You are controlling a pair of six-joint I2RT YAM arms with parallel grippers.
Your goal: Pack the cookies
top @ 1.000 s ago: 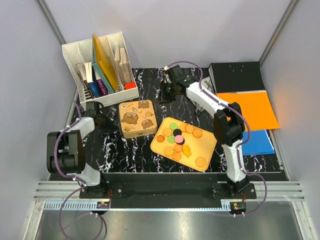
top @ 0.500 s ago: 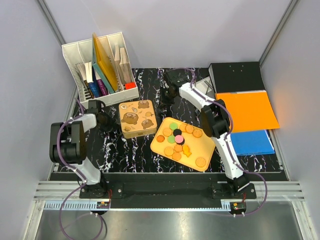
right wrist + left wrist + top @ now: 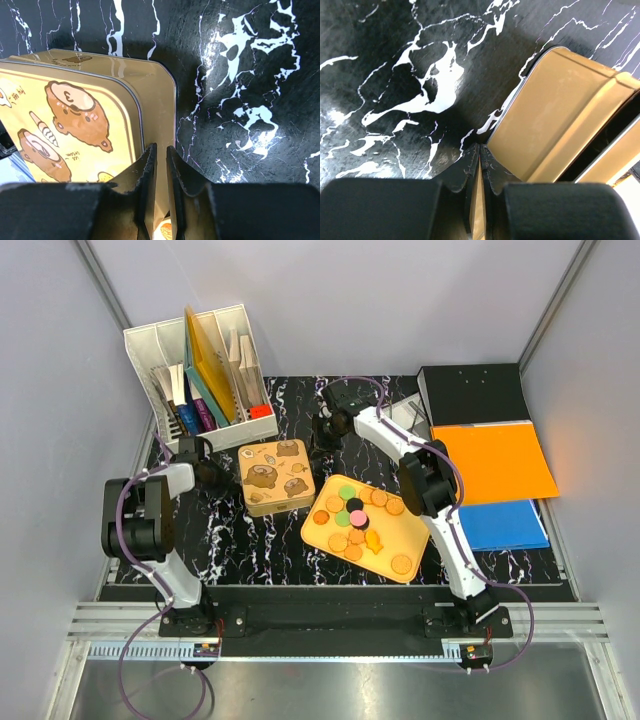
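Note:
The cookies (image 3: 352,518), mostly tan discs with green, pink, dark brown and a fish shape, lie on an orange tray (image 3: 418,522). A square golden tin (image 3: 275,476) with a bear-print lid stands left of the tray. My left gripper (image 3: 209,476) is shut and empty, low at the tin's left side; in the left wrist view its tips (image 3: 480,150) sit just beside the tin's wall (image 3: 550,115). My right gripper (image 3: 320,436) is slightly open, at the tin's far right corner; in the right wrist view its tips (image 3: 161,150) hang over the tin's rim (image 3: 157,95).
A white file organiser (image 3: 200,370) with books stands at the back left. A black binder (image 3: 472,392), an orange folder (image 3: 500,460) and a blue folder (image 3: 510,525) lie at the right. The table (image 3: 250,550) is black marble.
My right gripper has moved left and nearer, to the tin's far right corner. My left gripper has edged up closer to the tin's left side. Tin and tray have not moved.

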